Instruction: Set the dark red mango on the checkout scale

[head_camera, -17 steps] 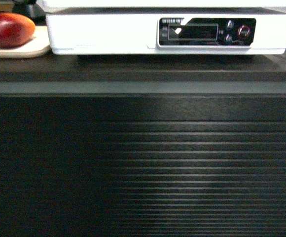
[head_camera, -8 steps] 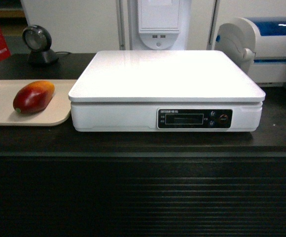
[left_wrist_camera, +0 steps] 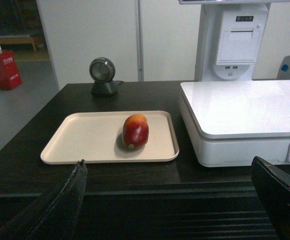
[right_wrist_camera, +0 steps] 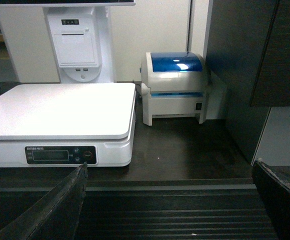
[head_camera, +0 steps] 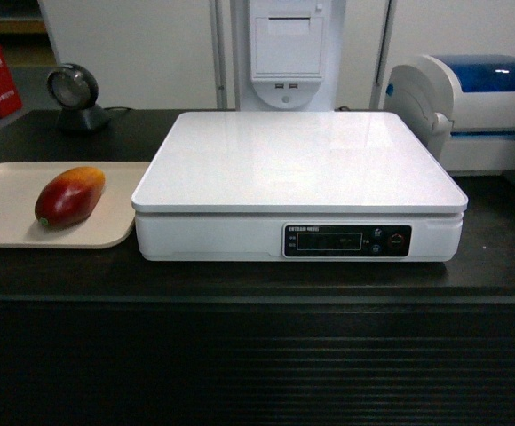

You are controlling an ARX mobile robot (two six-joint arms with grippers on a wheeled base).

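The dark red mango (head_camera: pixel 69 196) lies on its side in a beige tray (head_camera: pixel 9 232), toward the tray's right end, with its orange-yellow end pointing away toward the back; the left wrist view shows a small sticker or stem mark at its near end, too small to read. The tray holds nothing else and sits at the left end of the checkout (head_camera: pixel 257 280), its right edge just beside the scale (head_camera: pixel 300 160). The scale stands at the middle of the counter, its white glossy platter bare, its black display strip (head_camera: pixel 346 240) facing the front edge; the lettering there is too small to make out.

Behind the tray, near the back left corner of the counter, stands a round black scanner (head_camera: pixel 73 96) on a stubby foot. To the right of the scale, against the back edge, sits a white-and-blue printer (right_wrist_camera: pixel 175 86). Behind the scale rises a white receipt unit on a post (head_camera: pixel 282 49), its top cut off. The counter's front panel is ribbed and black. A red box (left_wrist_camera: pixel 4 69) rests on the grey floor beyond the left end; pale walls close the room.

The left gripper (left_wrist_camera: pixel 170 200) and right gripper (right_wrist_camera: pixel 170 200) each show only two dark fingers at the bottom corners of their wrist views, spread wide with nothing between them. Neither arm appears in the head view.
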